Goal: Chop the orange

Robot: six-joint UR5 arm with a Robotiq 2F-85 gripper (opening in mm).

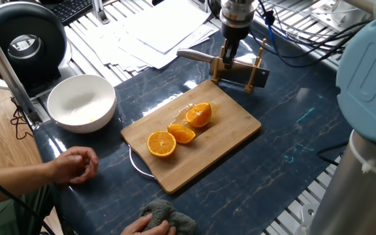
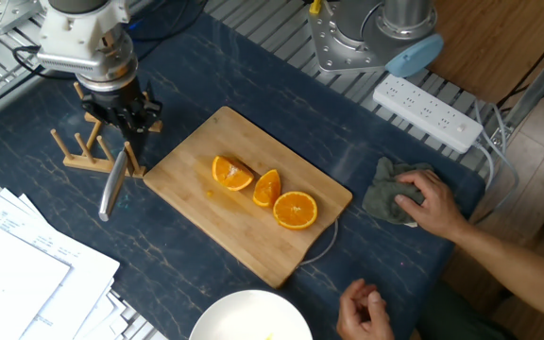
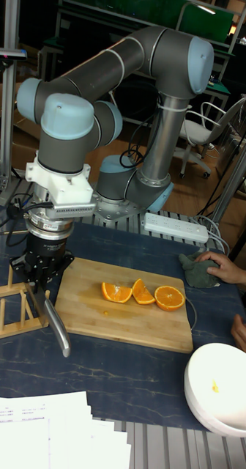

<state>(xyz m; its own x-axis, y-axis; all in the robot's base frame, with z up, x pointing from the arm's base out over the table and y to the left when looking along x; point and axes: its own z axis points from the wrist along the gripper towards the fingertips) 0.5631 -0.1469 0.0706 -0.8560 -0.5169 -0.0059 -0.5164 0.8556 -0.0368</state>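
The claw (image 2: 127,123) grips the knife (image 2: 113,184) at the wooden rack (image 2: 81,151) (orange (image 2: 231,173) apart on the board (image 2: 196,222)).

A robotics lab: a robot arm (image 3: 138,66) bolted to a slatted metal bench (image 2: 281,47), cables (image 1: 318,26) at two o'clock, a power strip (image 2: 428,111), loose papers (image 1: 155,29).

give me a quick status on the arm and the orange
End effector over the wooden rack, at the knife blade; grip unclear. Orange on the cutting board, beside a wedge and a half. Nothing between knife and board.
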